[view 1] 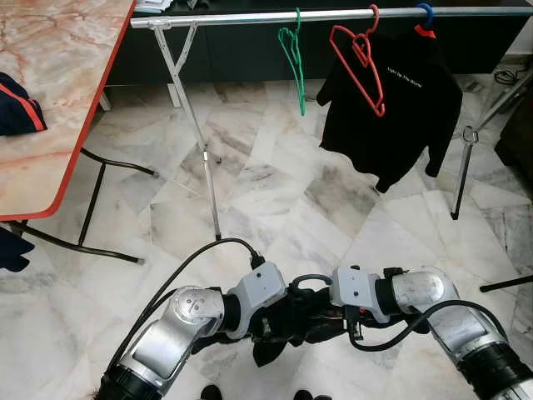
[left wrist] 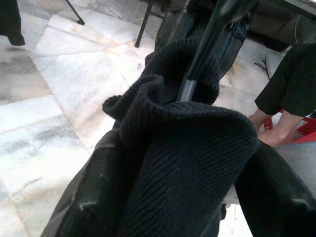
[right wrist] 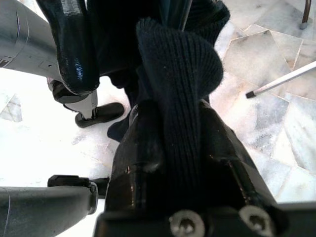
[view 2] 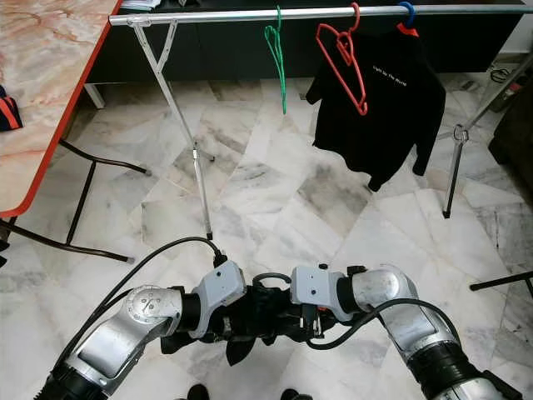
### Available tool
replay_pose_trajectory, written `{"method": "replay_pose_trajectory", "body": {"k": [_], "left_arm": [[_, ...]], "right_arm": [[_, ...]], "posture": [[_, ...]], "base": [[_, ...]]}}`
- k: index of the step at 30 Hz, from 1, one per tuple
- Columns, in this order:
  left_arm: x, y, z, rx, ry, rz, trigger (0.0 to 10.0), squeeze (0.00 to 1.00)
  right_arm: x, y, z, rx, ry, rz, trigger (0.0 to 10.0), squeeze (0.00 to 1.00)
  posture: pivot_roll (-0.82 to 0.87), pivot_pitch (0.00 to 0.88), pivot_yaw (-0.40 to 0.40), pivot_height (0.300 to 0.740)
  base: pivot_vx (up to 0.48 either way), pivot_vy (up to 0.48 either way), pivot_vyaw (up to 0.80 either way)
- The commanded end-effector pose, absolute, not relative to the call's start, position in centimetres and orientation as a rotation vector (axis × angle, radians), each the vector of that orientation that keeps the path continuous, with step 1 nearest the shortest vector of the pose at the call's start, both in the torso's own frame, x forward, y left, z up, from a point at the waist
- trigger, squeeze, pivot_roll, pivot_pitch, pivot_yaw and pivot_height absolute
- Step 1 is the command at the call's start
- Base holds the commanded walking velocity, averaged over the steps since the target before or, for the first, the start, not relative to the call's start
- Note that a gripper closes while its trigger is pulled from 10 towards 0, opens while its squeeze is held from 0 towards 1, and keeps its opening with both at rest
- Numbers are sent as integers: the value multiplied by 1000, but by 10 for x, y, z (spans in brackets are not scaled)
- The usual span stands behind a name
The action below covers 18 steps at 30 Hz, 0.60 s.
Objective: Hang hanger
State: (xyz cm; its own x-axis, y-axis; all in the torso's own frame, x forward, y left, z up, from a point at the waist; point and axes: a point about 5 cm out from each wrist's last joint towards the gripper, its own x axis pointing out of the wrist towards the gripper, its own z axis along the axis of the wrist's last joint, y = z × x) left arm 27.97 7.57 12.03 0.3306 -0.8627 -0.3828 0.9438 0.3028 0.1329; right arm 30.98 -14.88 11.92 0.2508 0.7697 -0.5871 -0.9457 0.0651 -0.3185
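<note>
So the robot's standing on the marble floor [view 1: 275, 208] with both arms pulled in low in front of its body, wrists nearly meeting. The left gripper [left wrist: 173, 163] is open around, and the right gripper [right wrist: 173, 143] clamped onto, a bunched-up black knit garment [view 1: 287, 325], ribbed like a sweater. In the wrist views the fabric is squeezed tight between the right gripper's black fingers, so that claw is closed down on it, with only the thickness of the cloth between them, while the left claw is wide open with the fabric loose in the gap. A dark hanger hook [view 1: 310, 281] curls up out of the bundle right between the two wrists, and in the left wrist view a dark hanger stem [left wrist: 197, 64] pokes out through the collar of the knit. So the hanger is down low with the garment, in the robot's grip, well apart from the rail.

The silver clothes rail [view 1: 250, 17] runs across the far side of the room. On it hang an empty green hanger [view 1: 292, 58], to its right an empty red hanger [view 1: 360, 62], and further right a black T-shirt [view 1: 400, 108] with small white lettering, on a hanger with a blue hook [view 1: 425, 14].

Off to the left there's a folding table [view 1: 58, 92] with a marbled pinkish top and red edge, and some dark blue and red clothing [view 1: 18, 107] on it. In the left wrist view a person's bare foot [left wrist: 269, 133] shows nearby.
</note>
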Motion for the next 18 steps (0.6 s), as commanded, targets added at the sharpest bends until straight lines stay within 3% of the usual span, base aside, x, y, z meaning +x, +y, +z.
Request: {"method": "replay_pose_trajectory", "body": {"k": [1, 18], "left_arm": [[278, 74, 116, 363, 271, -1224, 0, 0], [281, 72, 118, 374, 253, -1205, 0, 0]], "right_arm": [[309, -145, 124, -713, 255, 1326, 0, 0], [309, -146, 124, -708, 261, 1324, 0, 0]], "posture": [[-66, 294, -45, 740], [-66, 294, -44, 740]], "base": [[0, 0, 0], [0, 0, 0]]}}
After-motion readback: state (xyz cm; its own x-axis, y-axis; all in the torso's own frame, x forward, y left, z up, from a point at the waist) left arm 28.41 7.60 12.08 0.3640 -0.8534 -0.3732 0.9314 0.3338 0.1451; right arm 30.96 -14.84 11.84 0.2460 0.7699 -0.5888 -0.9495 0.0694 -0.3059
